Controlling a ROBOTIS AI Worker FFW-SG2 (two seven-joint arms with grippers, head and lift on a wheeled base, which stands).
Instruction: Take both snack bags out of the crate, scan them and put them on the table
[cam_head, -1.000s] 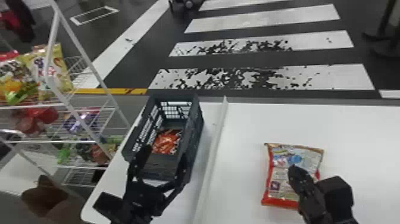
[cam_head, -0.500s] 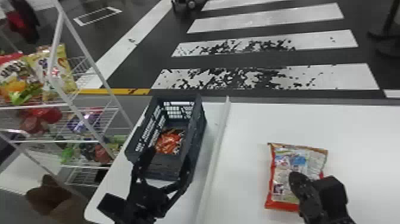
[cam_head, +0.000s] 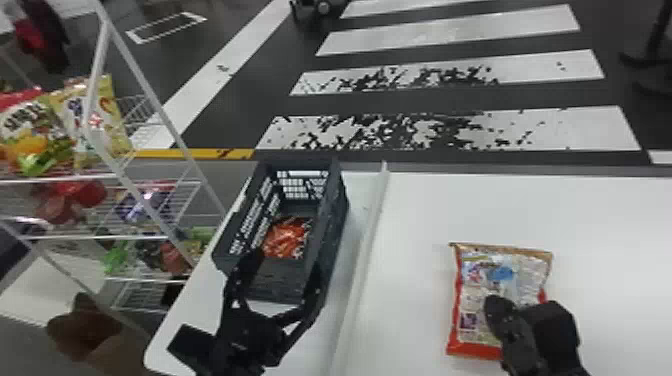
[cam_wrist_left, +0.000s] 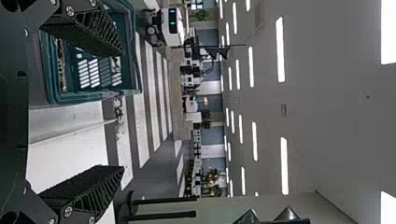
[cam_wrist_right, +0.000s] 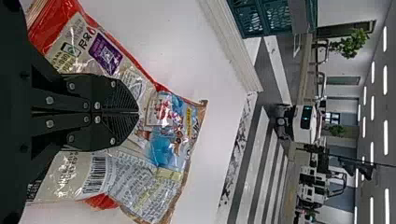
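Observation:
My left gripper (cam_head: 286, 262) is at the near end of the dark crate (cam_head: 327, 240), fingers wide apart with nothing between them. An orange-red snack bag (cam_head: 286, 238) lies inside the crate. On the white table at right, a second snack bag (cam_head: 477, 280) shows its printed back, and my right gripper (cam_head: 495, 302) is over its middle. In the left wrist view, the crate (cam_wrist_left: 93, 95) is beside one finger of the open left gripper (cam_wrist_left: 123, 109). In the right wrist view, the right gripper (cam_wrist_right: 138, 112) is shut on the creased snack bag (cam_wrist_right: 170, 135).
A raised white strip (cam_head: 365, 260) divides the tabletop between crate and bag. At the left, a white wire rack (cam_head: 145, 237) holds several colourful snack packs, close to the table's left edge. Bare tabletop (cam_head: 415, 210) surrounds the right-hand bag.
The head view has shifted slightly. My right gripper sits a little lower over the bag than before. The left gripper has hardly moved relative to the crate and stays open.

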